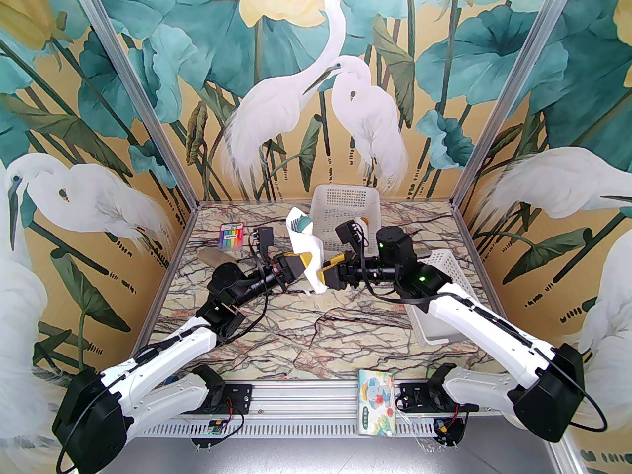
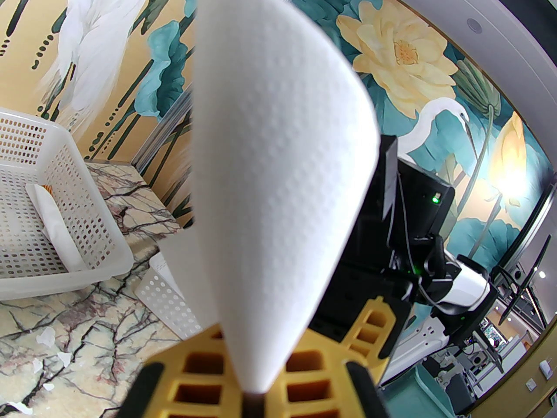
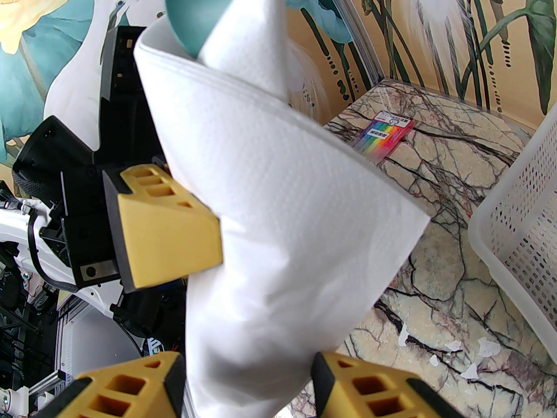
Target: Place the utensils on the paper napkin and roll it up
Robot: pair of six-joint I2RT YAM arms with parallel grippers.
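Observation:
The paper napkin is rolled into a loose white tube and held tilted above the table's middle. The teal spoon's bowl pokes out of its upper end. The fork is hidden inside the roll. My left gripper is shut on the roll from the left, and the napkin rises as a cone from between its yellow fingers. My right gripper is open around the lower part of the roll from the right. One left finger presses the roll's side.
A white basket at the back holds a paper-wrapped, orange-tipped utensil. A second basket lies under my right arm. A rainbow box sits back left, and a tissue pack sits at the front edge. Paper scraps dot the table.

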